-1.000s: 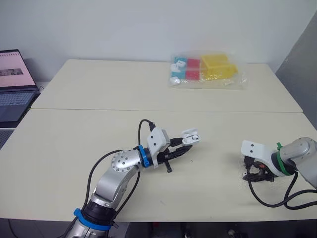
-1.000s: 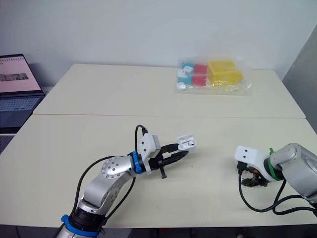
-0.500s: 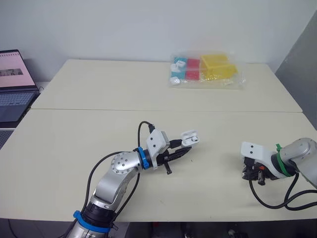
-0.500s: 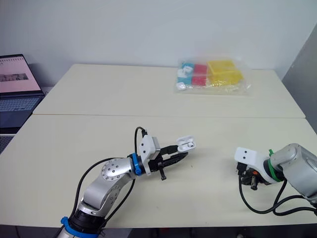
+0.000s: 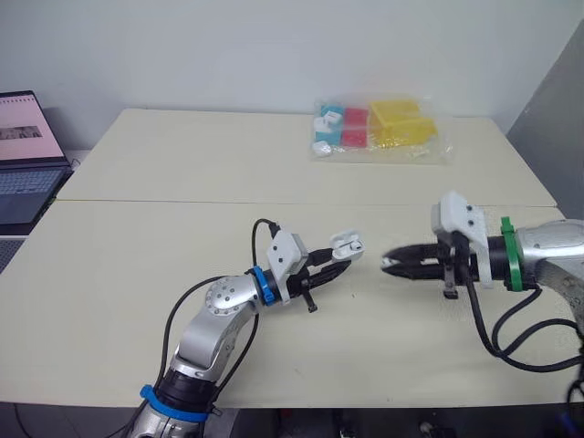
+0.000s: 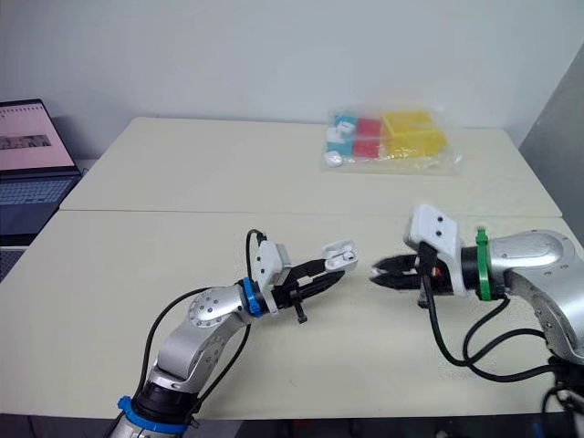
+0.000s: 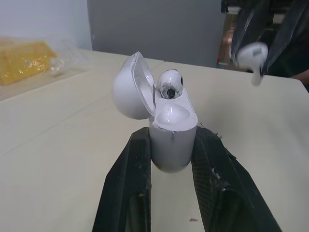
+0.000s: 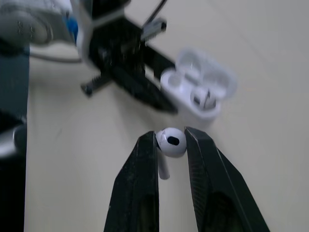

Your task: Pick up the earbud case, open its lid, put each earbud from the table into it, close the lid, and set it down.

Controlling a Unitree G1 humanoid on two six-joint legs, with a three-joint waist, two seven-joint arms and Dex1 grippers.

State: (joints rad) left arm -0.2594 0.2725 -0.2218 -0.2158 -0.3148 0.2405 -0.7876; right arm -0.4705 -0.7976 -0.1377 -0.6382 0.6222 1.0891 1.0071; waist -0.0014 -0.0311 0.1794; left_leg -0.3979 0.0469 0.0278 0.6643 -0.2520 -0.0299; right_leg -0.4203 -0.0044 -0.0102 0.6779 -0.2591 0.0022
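My left gripper (image 5: 334, 266) is shut on the white earbud case (image 7: 169, 129), holding it above the table with its lid (image 7: 129, 88) swung open. One white earbud (image 7: 169, 85) sits in the case; the slot beside it is bare. My right gripper (image 5: 391, 265) is shut on the second white earbud (image 8: 167, 144), its stem hanging below the fingertips. It hovers a short way right of the case (image 5: 345, 245), pointing at it. In the left wrist view that earbud (image 7: 251, 54) hangs just beyond the case.
A clear bag (image 5: 379, 130) of yellow, red and blue items lies at the far side of the cream table (image 5: 146, 265). A laptop (image 5: 27, 151) stands open off the far left edge. A seam (image 5: 137, 202) crosses the table behind both arms.
My right gripper has lifted off the table at the right with the earbud and swung left toward the case. My left gripper and the open case have barely moved.
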